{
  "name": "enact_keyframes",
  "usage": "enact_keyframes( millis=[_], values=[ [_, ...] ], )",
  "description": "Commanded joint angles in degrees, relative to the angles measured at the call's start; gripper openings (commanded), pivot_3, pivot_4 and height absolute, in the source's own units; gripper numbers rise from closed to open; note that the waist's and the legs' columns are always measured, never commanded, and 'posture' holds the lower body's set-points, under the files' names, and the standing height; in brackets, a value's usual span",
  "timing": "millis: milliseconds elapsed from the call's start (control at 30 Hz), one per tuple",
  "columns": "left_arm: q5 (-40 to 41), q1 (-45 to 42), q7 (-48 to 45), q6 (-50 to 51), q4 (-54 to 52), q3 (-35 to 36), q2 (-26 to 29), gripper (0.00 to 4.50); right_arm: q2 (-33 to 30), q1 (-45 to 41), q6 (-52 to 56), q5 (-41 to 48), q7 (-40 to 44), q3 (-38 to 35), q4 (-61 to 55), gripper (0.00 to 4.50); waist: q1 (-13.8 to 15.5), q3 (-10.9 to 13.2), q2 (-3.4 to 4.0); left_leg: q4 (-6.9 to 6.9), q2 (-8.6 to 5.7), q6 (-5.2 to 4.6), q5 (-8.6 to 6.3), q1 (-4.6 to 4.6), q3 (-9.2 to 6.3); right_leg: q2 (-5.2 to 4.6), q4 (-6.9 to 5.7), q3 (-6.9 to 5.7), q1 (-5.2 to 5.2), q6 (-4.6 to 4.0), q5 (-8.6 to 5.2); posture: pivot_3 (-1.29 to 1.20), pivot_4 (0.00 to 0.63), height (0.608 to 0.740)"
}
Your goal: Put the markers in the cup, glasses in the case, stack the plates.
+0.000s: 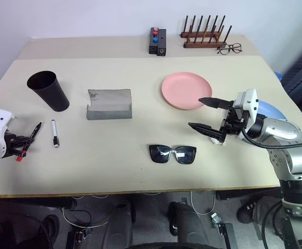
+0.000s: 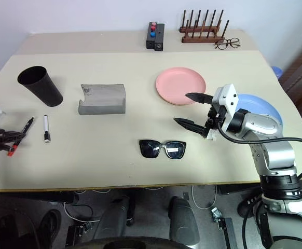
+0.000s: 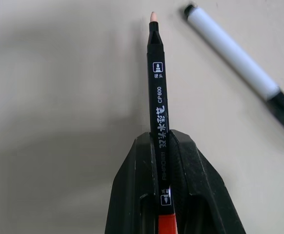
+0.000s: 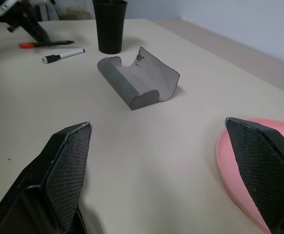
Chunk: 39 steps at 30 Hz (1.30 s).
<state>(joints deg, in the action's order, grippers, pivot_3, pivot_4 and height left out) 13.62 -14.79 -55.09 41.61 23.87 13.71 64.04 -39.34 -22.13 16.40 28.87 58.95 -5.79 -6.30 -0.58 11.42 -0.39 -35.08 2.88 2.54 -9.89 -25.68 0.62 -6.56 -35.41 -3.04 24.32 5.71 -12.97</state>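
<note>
**Inspector A:** Left gripper (image 3: 164,146), condition?

**Inspector B:** Fingers clamped on a black marker (image 3: 158,92). Slim barrel with white printing, pale tip at the far end, red section at the end seated between the fingers. It sits at the table's left edge, near the front.

**Inspector A:** The second marker?

**Inspector B:** A white-bodied marker (image 1: 54,133) with a black cap, lying flat on the table (image 1: 140,155) just beside the left gripper, between it and the case.

**Inspector A:** Cup and case?

**Inspector B:** The cup (image 1: 48,90) is black, plain, tapered and taller than wide, standing behind the white marker. The case (image 1: 109,104) is grey and rectangular, flap folded open, right of the cup and apart from it.

**Inspector A:** Right gripper (image 1: 207,114)?

**Inspector B:** Fingers spread wide, holding nothing, hovering just beside the pink plate's near edge.

**Inspector A:** Plates and glasses?

**Inspector B:** Pink plate (image 1: 186,91) is round and shallow, right of centre. The blue plate (image 2: 260,106) lies to its right, partly hidden by the right arm; the two are unstacked. The sunglasses (image 1: 172,153), thick black frame with dark lenses, lie at the front centre, lenses facing the table's front edge.
</note>
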Motion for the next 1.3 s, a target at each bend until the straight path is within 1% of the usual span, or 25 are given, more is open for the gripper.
enact_keyframes(
  millis=[33, 133, 267, 300, 333, 400, 433, 467, 667, 933, 1033, 1100, 1167, 1233, 1267, 1300],
  values=[
    [3.3, 4.2, -1.9, 5.7, -7.1, 3.5, 1.4, 0.02, -0.2, -1.6, -1.4, 0.0, 0.5, -0.9, 0.0, 4.50, 0.0, 0.0, -0.01, -0.01, 0.00, 0.01, -0.01, 0.00, 0.00, -0.01, -0.01, 0.00, 0.00, 0.00, 0.00, 0.00, 0.150, 0.740],
    [3.6, 9.0, -1.1, 8.7, -12.5, 4.4, 1.7, 0.02, 0.1, -2.3, -2.0, -0.5, 1.0, -0.4, 1.1, 4.50, 0.0, 0.0, -0.01, 0.00, 0.00, 0.14, -0.09, 0.04, 0.08, -0.10, 0.04, -0.01, 0.06, 0.00, 0.00, 0.00, 0.150, 0.740],
    [3.7, 9.2, -0.2, 9.8, -14.2, 4.3, 1.5, 1.62, 0.1, -2.5, -2.2, -0.6, 1.7, -0.3, 1.6, 4.50, 0.0, 0.0, -0.01, 0.02, 0.00, 0.14, -0.09, 0.05, 0.15, -0.14, 0.06, -0.01, 0.05, 0.00, 0.00, 0.00, 0.150, 0.740],
    [3.6, 8.5, 0.3, 10.1, -14.2, 4.1, 1.5, 2.20, 0.1, -2.5, -2.2, -0.5, 1.8, -0.4, 1.6, 4.50, 0.0, 0.0, -0.01, 0.02, 0.00, 0.14, -0.09, 0.04, 0.15, -0.14, 0.05, -0.01, 0.05, 0.00, 0.00, 0.00, 0.150, 0.740],
    [3.4, 7.8, 0.6, 10.2, -14.0, 3.8, 1.6, 2.59, 0.0, -2.4, -2.2, -0.5, 1.8, -0.5, 1.6, 4.50, 0.0, 0.0, -0.01, 0.03, 0.00, 0.14, -0.09, 0.05, 0.15, -0.14, 0.03, -0.01, 0.04, -0.01, 0.00, 0.00, 0.150, 0.740],
    [3.3, 5.7, 1.2, 10.6, -12.9, 3.0, 1.6, 3.60, 0.0, -2.3, -2.2, -0.5, 1.8, -0.6, 1.5, 4.50, 0.0, 0.0, -0.01, 0.02, 0.00, 0.13, -0.08, 0.04, 0.15, -0.13, 0.00, -0.01, 0.05, -0.01, 0.00, 0.00, 0.150, 0.740],
    [3.4, 4.9, 1.1, 10.6, -12.5, 2.6, 1.7, 4.23, 0.0, -2.2, -2.2, -0.5, 1.8, -0.6, 1.5, 4.50, 0.0, 0.0, -0.02, 0.02, 0.00, 0.13, -0.08, 0.04, 0.16, -0.13, 0.00, -0.01, 0.05, 0.00, 0.00, 0.00, 0.150, 0.740],
    [3.3, 4.3, 0.6, 10.4, -12.3, 1.8, 2.0, 4.47, 0.1, -2.0, -2.2, -0.6, 1.8, -0.6, 1.4, 4.50, 0.0, 0.0, -0.02, 0.01, 0.00, 0.13, -0.08, 0.03, 0.16, -0.13, 0.01, -0.01, 0.05, 0.00, 0.00, 0.00, 0.150, 0.740],
    [1.8, -2.3, 0.2, 8.6, -8.8, -3.5, 1.3, 4.47, 0.1, -1.4, -2.4, -0.6, 1.3, -0.9, 1.1, 4.50, 0.0, 0.0, -0.02, 0.01, 0.00, 0.00, 0.00, 0.03, 0.22, -0.13, -0.02, 0.00, 0.06, 0.01, 0.01, 0.00, 0.150, 0.740],
    [-0.7, -7.8, -1.7, 5.3, -3.4, -9.7, 0.9, 4.47, -0.1, -0.6, -2.6, -0.8, 0.9, -1.3, 0.9, 4.50, 0.0, 0.0, -0.03, 0.00, 0.00, -0.02, 0.01, 0.03, 0.25, -0.13, -0.07, 0.00, 0.05, 0.01, 0.01, 0.00, 0.150, 0.740],
    [-1.1, -7.7, -2.7, 5.0, -2.9, -10.5, 1.3, 3.75, -0.4, -0.1, -2.7, -0.7, 0.8, -1.7, 0.7, 4.50, 0.0, 0.0, -0.03, -0.01, 0.00, -0.02, 0.01, 0.03, 0.26, -0.13, -0.07, 0.01, 0.05, 0.02, 0.01, 0.00, 0.150, 0.740],
    [-1.1, -7.5, -3.2, 5.4, -2.9, -10.6, 1.1, 2.81, -0.6, 0.2, -2.7, -0.6, 0.9, -1.9, 0.7, 4.50, 0.0, 0.0, -0.03, -0.01, 0.00, -0.03, 0.02, 0.04, 0.26, -0.13, -0.08, 0.01, 0.05, 0.01, 0.01, 0.00, 0.150, 0.740],
    [-1.1, -7.2, -3.4, 5.7, -3.3, -10.6, 1.0, 1.77, -0.7, 0.4, -2.7, -0.6, 0.9, -2.1, 0.6, 4.50, 0.0, 0.0, -0.03, -0.01, 0.00, -0.03, 0.02, 0.04, 0.26, -0.13, -0.08, 0.02, 0.05, 0.01, 0.01, 0.00, 0.150, 0.740],
    [-0.8, -7.1, -3.7, 6.6, -3.6, -10.7, 1.0, 0.86, -0.6, 0.3, -2.8, -0.7, 0.9, -2.1, 0.7, 4.50, 0.0, 0.0, -0.03, -0.02, 0.00, -0.03, 0.02, 0.04, 0.26, -0.13, -0.08, 0.02, 0.04, 0.02, 0.01, 0.00, 0.150, 0.740],
    [-0.7, -7.0, -3.8, 6.9, -3.8, -10.6, 1.1, 0.28, -0.6, 0.2, -2.8, -0.7, 0.9, -2.1, 0.9, 4.50, 0.0, 0.0, -0.03, -0.03, 0.00, -0.03, 0.02, 0.04, 0.26, -0.13, -0.09, 0.02, 0.04, 0.02, 0.01, 0.00, 0.150, 0.740],
    [-0.6, -6.9, -4.0, 7.2, -3.9, -10.6, 1.2, 0.06, -0.6, 0.1, -2.8, -0.7, 0.9, -2.1, 1.0, 4.50, 0.0, 0.0, -0.03, -0.02, 0.00, -0.03, 0.02, 0.05, 0.26, -0.13, -0.09, 0.02, 0.04, 0.02, 0.01, 0.00, 0.150, 0.740]
  ],
)
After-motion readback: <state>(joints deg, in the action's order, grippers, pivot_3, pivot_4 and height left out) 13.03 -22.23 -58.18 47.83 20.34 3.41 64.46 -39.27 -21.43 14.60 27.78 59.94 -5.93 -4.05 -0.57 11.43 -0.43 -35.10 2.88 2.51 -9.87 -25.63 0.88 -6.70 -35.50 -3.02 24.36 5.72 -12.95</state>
